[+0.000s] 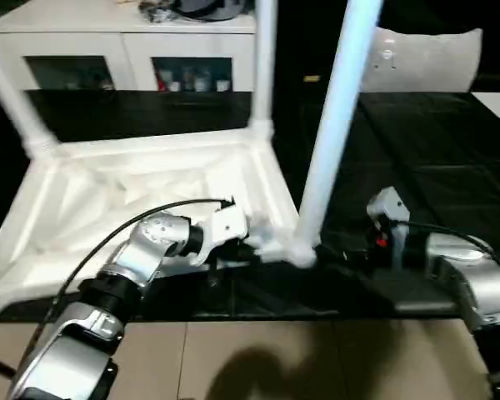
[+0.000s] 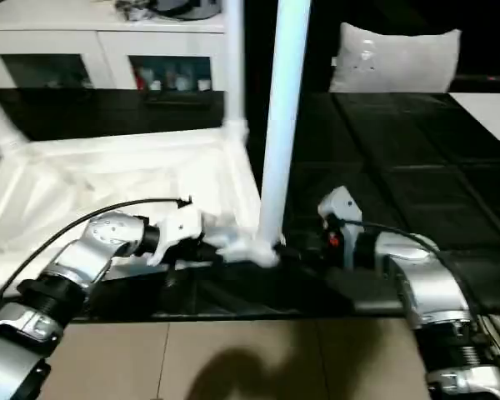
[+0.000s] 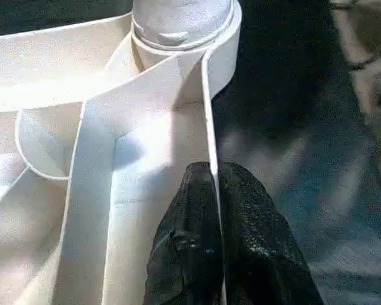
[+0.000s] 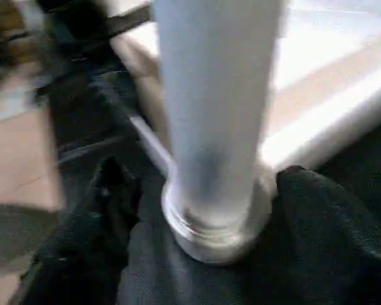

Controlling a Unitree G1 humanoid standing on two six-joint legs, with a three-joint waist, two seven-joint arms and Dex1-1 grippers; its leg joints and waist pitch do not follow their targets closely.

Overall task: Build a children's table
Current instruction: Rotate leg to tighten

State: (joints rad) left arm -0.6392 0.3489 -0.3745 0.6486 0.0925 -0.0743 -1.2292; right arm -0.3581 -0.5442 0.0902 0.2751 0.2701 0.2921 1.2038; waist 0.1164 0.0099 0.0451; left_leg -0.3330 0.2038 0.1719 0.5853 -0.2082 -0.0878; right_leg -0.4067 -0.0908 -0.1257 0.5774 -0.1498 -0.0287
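With the left gripper (image 3: 217, 190) clamped on the tabletop (image 1: 108, 192) rim, the right gripper (image 4: 197, 190), fingers apart around the leg (image 1: 333, 125), should steady it upright in its corner socket.

forearms (image 1: 142, 254): silver | cables: black | end effector fingers (image 3: 197, 254): black, textured

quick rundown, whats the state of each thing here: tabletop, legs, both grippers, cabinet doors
tabletop: upside down, ribbed underside up, on the dark surface
near leg: upright in its near corner socket
far leg: upright in its far corner socket
third leg: seated in its corner socket, leaning in the picture
left gripper: shut on the tabletop's thin side wall
right gripper: open, one finger on each side of the near leg's base
cabinet doors: closed
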